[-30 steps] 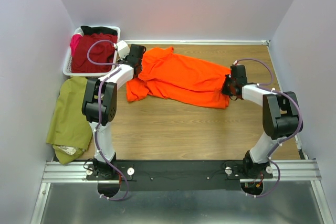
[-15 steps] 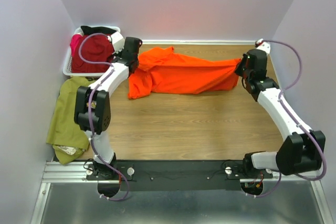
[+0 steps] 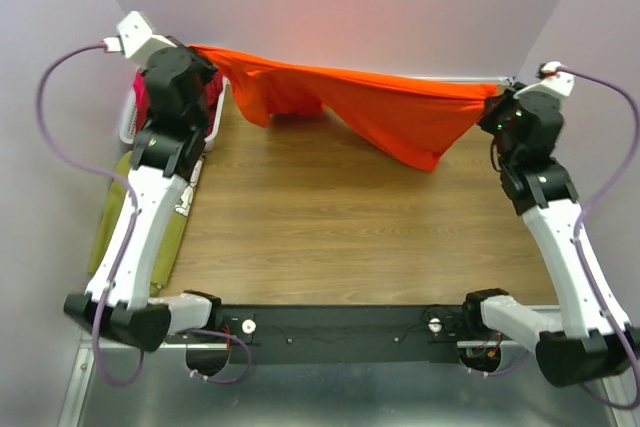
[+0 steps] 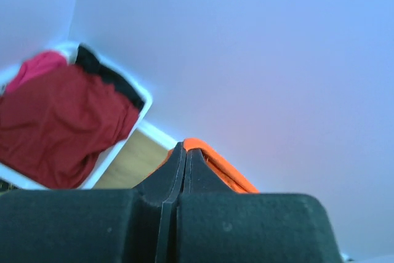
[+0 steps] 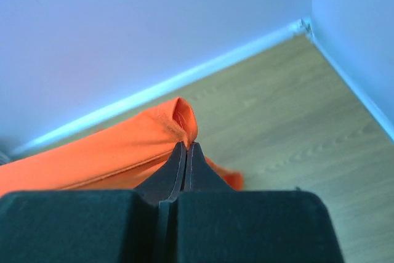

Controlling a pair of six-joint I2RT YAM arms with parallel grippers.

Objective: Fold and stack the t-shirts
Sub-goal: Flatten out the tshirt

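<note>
The orange t-shirt (image 3: 380, 107) hangs stretched in the air across the back of the table, sagging in the middle. My left gripper (image 3: 200, 50) is shut on its left end high above the basket; a strip of orange cloth (image 4: 215, 164) shows past the closed jaws (image 4: 184, 149). My right gripper (image 3: 492, 99) is shut on the right end, and a fold of orange hem (image 5: 181, 118) bunches at its closed tips (image 5: 186, 146). A dark red t-shirt (image 4: 58, 121) lies in the basket. An olive green t-shirt (image 3: 170, 227) lies on the table's left edge, partly under my left arm.
The white slatted basket (image 3: 128, 127) stands at the back left corner, mostly hidden by my left arm. Walls close in on the left, back and right. The wooden table top (image 3: 350, 237) spreads below the hanging shirt.
Both arms have risen and drawn apart, lifting the orange t-shirt off the table and pulling it taut in the air. The right gripper closed on the shirt's end.
</note>
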